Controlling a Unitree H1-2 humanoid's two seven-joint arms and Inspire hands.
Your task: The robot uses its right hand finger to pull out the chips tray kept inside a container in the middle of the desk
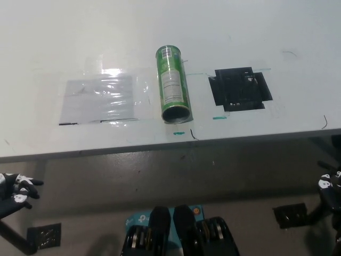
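Both hands hang below the bench (pixel 42 32); green chips can (pixel 173 84) lies sideways, no tray showing outside; right hand (pixel 329 186) grip unclear.

White desk (pixel 53 42) — a clear plastic sheet (pixel 98 98) left, a black taped square (pixel 240 89) right.

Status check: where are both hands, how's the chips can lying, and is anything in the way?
Left hand and right hand below the desk edge, apart from everything. Green chips can on its side mid-desk, open mouth toward robot. Nothing blocking it.
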